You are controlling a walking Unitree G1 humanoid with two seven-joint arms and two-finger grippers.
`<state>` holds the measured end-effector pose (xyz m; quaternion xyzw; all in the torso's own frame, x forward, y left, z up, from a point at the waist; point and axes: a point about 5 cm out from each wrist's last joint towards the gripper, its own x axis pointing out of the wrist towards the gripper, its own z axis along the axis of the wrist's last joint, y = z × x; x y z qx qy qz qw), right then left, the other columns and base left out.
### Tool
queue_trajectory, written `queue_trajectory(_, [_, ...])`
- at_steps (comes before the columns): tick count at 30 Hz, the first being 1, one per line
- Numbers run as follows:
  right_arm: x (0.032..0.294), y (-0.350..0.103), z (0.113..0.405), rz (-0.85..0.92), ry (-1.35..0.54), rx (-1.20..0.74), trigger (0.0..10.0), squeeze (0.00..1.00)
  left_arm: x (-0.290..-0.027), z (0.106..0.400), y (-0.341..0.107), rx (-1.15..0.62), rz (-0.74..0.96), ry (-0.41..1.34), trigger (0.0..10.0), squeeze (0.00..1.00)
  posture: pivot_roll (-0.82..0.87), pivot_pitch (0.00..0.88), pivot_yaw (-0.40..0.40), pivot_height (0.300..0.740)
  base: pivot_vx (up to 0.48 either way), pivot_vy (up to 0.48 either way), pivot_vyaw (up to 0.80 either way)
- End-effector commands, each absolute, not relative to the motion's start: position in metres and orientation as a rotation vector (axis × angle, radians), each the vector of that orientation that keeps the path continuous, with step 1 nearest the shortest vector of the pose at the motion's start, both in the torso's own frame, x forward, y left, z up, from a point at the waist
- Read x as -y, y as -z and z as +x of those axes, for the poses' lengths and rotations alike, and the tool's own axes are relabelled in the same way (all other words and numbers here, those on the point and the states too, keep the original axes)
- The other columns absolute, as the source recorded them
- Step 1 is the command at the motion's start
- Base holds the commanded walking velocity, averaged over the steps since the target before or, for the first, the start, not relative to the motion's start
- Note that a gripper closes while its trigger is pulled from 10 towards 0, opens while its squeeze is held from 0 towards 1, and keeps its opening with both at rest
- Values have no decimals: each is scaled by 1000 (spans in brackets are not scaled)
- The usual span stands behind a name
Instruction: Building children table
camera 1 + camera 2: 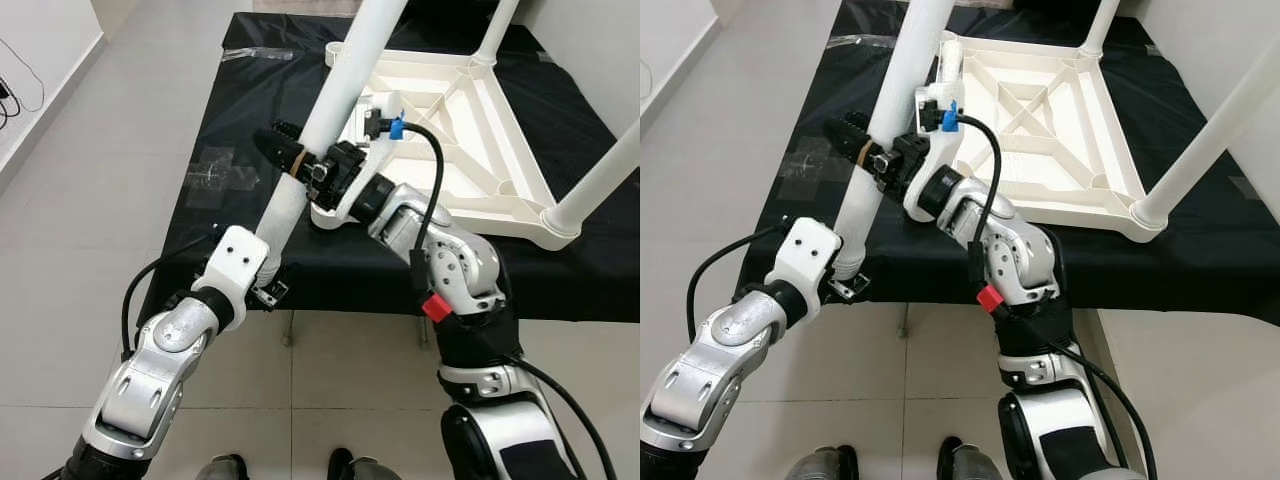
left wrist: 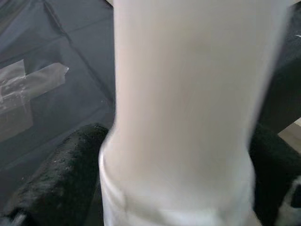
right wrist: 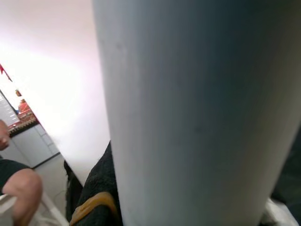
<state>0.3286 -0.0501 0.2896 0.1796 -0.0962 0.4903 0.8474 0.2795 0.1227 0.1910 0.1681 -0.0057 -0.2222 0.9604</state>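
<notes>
I've got the white leg (image 1: 330, 95) in both grippers. My left gripper (image 1: 268, 278) is pinched round its lower end at the mat's near edge; my right gripper (image 1: 300, 158) is clamped on it higher up, nearer the socket. Leg's long axis tilts up and away to the right, w/ the tabletop (image 1: 470, 150) lying upside down just beyond on the black mat (image 1: 240, 120). Count: 1 tabletop, 2 legs already standing in it, 1 leg in hand.
</notes>
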Motion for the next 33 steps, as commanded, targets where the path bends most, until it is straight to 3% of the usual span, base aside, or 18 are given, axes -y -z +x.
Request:
queue_trajectory(1, [46, -289, 322, 384, -1064, 200, 10000, 0, -121, 279, -187, 3, 348, 465, 3725, 0, 112, 176, -51, 740, 0, 0, 0])
queue_trajectory(2, [46, -289, 322, 384, -1064, 200, 10000, 0, -121, 279, -187, 3, 348, 465, 3725, 0, 112, 176, -51, 740, 0, 0, 0])
queue_trajectory(3, [44, -288, 320, 387, -1071, 193, 10000, 0, -119, 278, -187, 14, 344, 480, 0, 0, 112, 176, -51, 740, 0, 0, 0])
queue_trajectory(12, [43, -287, 317, 382, -1072, 185, 10000, 0, -115, 274, -185, 31, 350, 505, 0, 0, 110, 176, -55, 740, 0, 0, 0])
queue_trajectory(13, [43, -287, 317, 377, -1065, 187, 10000, 0, -116, 275, -184, 24, 356, 491, 10000, 0, 110, 178, -55, 740, 0, 0, 0])
queue_trajectory(14, [43, -287, 317, 377, -1065, 187, 10000, 0, -116, 275, -184, 24, 356, 491, 10000, 0, 110, 178, -55, 740, 0, 0, 0])
queue_trajectory(16, [50, -286, 326, 382, -985, 208, 10000, 1000, -118, 275, -185, 13, 354, 471, 10000, 0, 112, 175, -56, 740, 0, 0, 0])
queue_trajectory(25, [67, -285, 333, 406, -1037, 205, 10000, 1000, -120, 265, -182, -26, 256, 577, 10000, 0, 118, 162, -50, 740, 0, 0, 0])
queue_trajectory(26, [72, -282, 334, 391, -1071, 194, 10000, 0, -118, 260, -181, -46, 223, 637, 10000, 0, 121, 160, -46, 740, 0, 0, 0])
queue_trajectory(28, [82, -277, 333, 371, -1197, 171, 10000, 0, -113, 248, -177, -106, 125, 774, 10000, 0, 132, 154, -39, 740, 0, 0, 0])
queue_trajectory(33, [89, -274, 330, 373, -1287, 149, 10000, 0, -112, 239, -172, -147, 81, 857, 10000, 0, 130, 153, -35, 740, 0, 0, 0])
